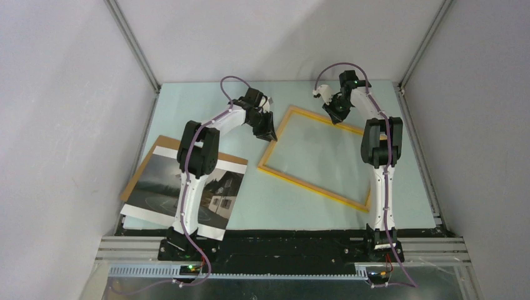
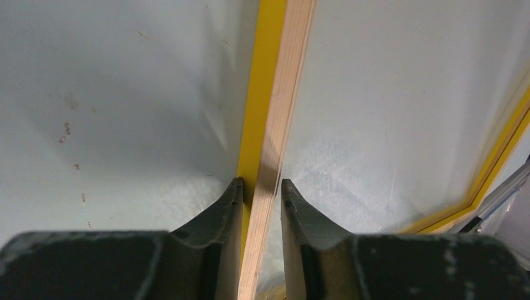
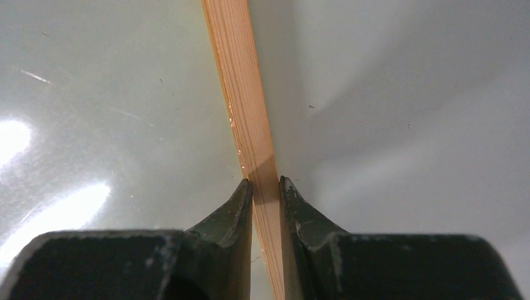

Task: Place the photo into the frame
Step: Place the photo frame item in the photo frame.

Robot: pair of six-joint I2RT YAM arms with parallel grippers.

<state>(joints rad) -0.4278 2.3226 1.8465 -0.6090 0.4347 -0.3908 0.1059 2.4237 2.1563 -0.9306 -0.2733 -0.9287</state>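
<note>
– Frame (image 1: 319, 157), where's it at?
– Middle of the bench (image 1: 281, 206), lying skewed. Left pincer (image 2: 261, 187) is clamped narrow on its left rail (yellow face and bare wood edge sit between the fingers). The right pincer (image 3: 265, 184) nips the far rail the same way.
– Photo (image 1: 153, 181)?
– Near left, flat on a brown board (image 1: 144, 164), partly under the left arm, apart from the frame.
– Frame lifted off the bench?
– Can't tell.
</note>
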